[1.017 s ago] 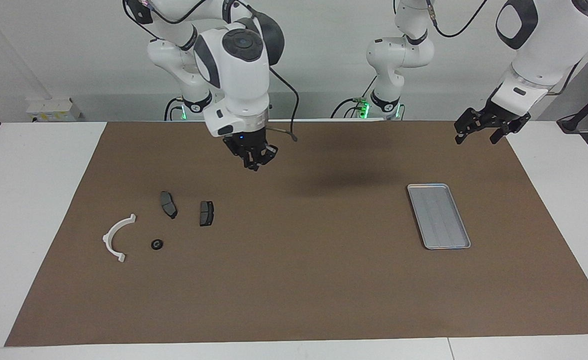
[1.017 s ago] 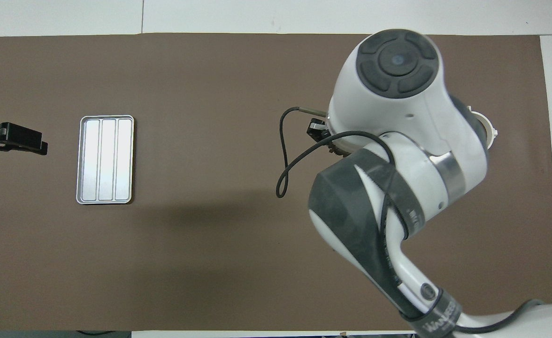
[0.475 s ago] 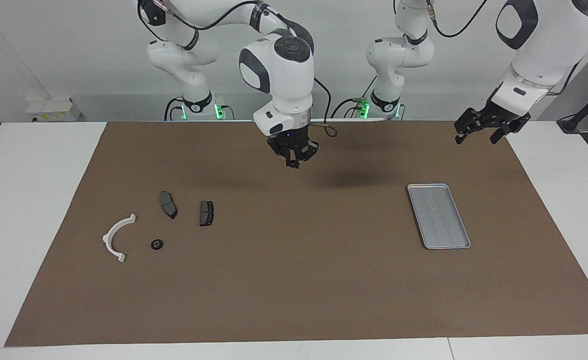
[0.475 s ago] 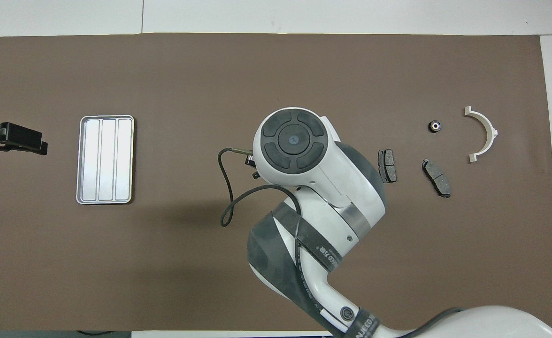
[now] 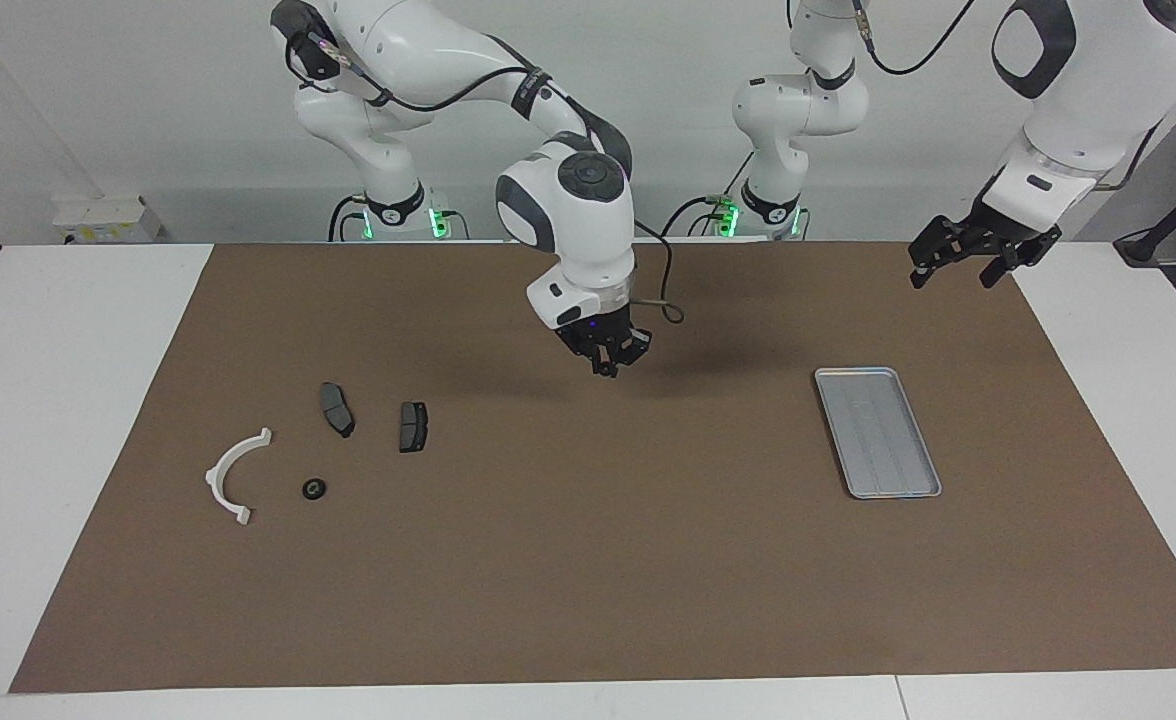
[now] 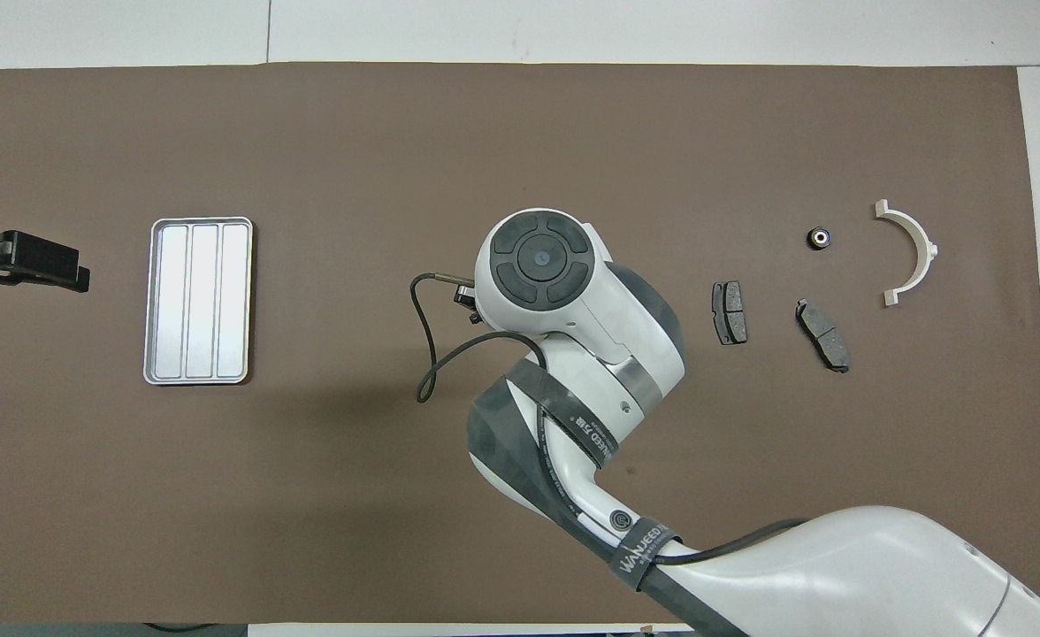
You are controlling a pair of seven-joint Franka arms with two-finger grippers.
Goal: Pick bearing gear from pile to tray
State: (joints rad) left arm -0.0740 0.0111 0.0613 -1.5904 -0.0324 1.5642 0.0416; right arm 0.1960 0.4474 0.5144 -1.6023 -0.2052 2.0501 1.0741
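Change: the right gripper (image 5: 608, 366) is travelling from over the pile toward the tray (image 5: 877, 432), now hanging low over the mat's middle.
Right fingers: pinching together; whether a part is between them, I cannot tell.
Left gripper (image 5: 968, 262): waiting with fingers spread, holding nothing, over the mat's edge near the tray.
Pile: a small black bearing (image 5: 314, 489) is lying between the white half-ring (image 5: 231, 474) and two brake pads (image 5: 412, 426).

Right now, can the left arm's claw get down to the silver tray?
Probably yes: the left claw hangs open over the mat beside the shallow silver-grey metal tray, with only bare mat between them.
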